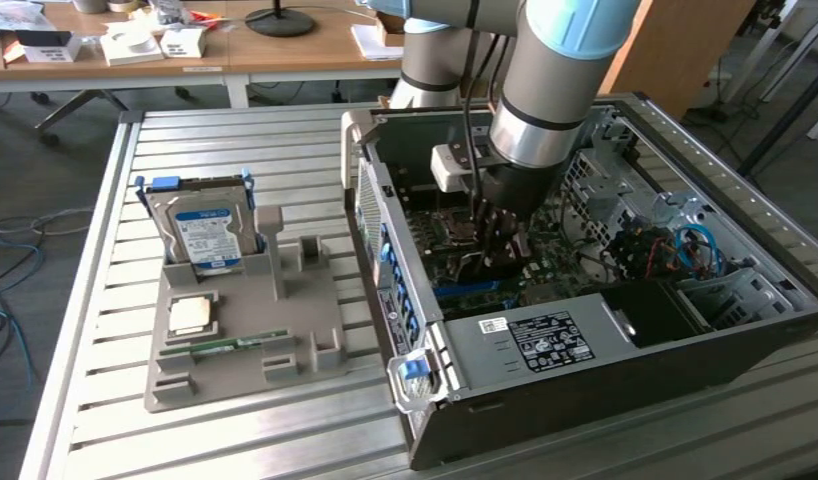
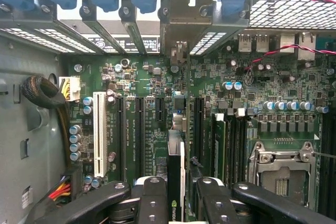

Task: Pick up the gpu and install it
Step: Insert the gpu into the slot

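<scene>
My gripper [image 1: 496, 228] is lowered deep into the open computer case [image 1: 382, 230], just above the motherboard [image 2: 142, 129]. In the wrist view its black fingers [image 2: 152, 203] are shut on either side of the gpu [image 2: 176, 163], a thin card seen edge-on with a black face. The card stands upright along an expansion slot in the middle of the board. Its metal bracket end [image 2: 181, 22] reaches the case's rear slot openings. From the exterior view the gpu [image 1: 479, 265] is a dark sliver under the gripper, mostly hidden by the arm.
On the slatted table at the exterior view's left, a grey fixture [image 1: 296, 345] holds an upright hard drive [image 1: 206, 235], a green memory stick [image 1: 229, 345] and a small tan chip [image 1: 189, 315]. Inside the case are the power supply [image 1: 543, 340], cables [image 1: 689, 250] and CPU socket [image 2: 281, 166].
</scene>
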